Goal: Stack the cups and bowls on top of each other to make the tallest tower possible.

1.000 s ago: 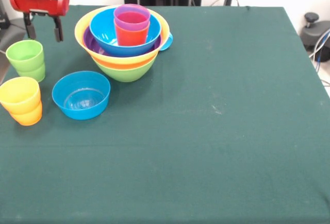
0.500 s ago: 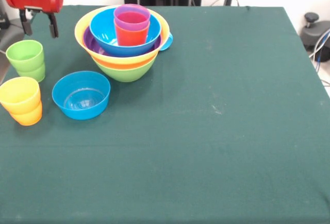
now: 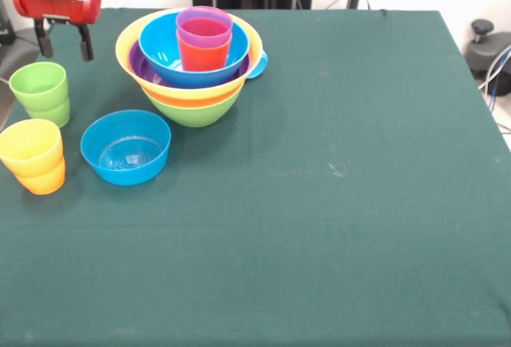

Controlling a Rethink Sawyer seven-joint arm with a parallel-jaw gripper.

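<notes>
Hand — above green cup

A: Where's the pile of nested glossy plastic bowls and cups?
B: To the right of the open black-fingered claw: lime green bowl at the base, then yellow, purple and big blue bowls, with a purple tumbler nested in an orange one, upright.
A: And the loose ones?
B: The green tapered tumbler stands upright just below the claw. Lower still, a yellow tumbler sits alone. The smaller flat-bottomed blue bowl rests upright, below and right.
</notes>
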